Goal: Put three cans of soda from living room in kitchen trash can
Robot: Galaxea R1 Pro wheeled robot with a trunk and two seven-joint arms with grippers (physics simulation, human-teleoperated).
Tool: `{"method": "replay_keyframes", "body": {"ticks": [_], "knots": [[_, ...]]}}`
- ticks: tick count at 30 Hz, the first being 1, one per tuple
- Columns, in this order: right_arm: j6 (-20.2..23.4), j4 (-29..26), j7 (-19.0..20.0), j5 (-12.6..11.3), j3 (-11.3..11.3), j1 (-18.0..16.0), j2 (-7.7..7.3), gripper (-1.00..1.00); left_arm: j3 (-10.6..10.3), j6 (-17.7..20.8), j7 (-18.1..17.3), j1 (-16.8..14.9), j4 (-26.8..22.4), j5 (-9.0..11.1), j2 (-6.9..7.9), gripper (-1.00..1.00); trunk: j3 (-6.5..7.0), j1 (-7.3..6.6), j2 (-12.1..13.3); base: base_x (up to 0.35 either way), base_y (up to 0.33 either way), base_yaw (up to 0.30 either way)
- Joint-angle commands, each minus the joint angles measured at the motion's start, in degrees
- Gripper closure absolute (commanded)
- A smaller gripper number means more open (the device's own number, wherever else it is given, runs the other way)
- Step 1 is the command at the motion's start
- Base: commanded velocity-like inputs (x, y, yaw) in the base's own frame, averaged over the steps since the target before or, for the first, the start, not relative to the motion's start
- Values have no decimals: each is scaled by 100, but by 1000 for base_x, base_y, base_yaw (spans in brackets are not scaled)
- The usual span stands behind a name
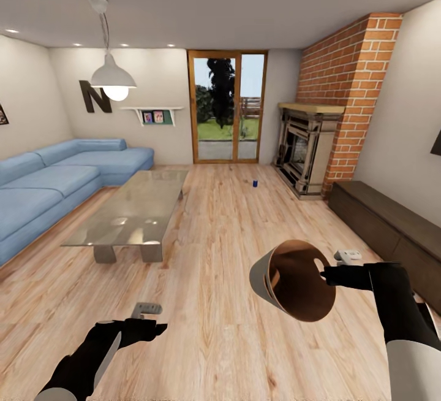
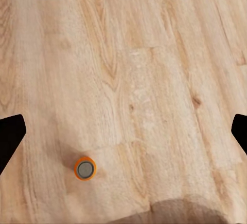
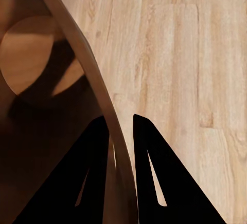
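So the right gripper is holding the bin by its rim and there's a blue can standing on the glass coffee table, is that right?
Not quite. The right gripper does hold the bin by its rim, but the head view shows the blue can on the wood floor near the fireplace.

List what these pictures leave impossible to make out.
- Third soda can: I can place the blue can on the floor in the head view and the orange can in the left wrist view, no third.
- Blue can's markings: too small.
- Trash can contents: part of its inside is shadowed in the right wrist view.
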Motion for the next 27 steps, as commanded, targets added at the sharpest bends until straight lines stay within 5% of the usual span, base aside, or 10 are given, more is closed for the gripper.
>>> {"method": "replay_keyframes", "body": {"ticks": [1,20,27], "knots": [[50,0,45,-113,-1,-3,1,100,0,-2,0,0,0,0,0,-100,-27,22,-43,0,0,0],[42,7,21,-88,38,-3,115,100,-3,-154,3,0,354,-2,20,-100,-537,439,-805,0,0,0],[42,7,19,-86,69,-3,116,100,11,-162,486,-15,827,41,92,-100,-725,593,-1086,0,0,0]]}}
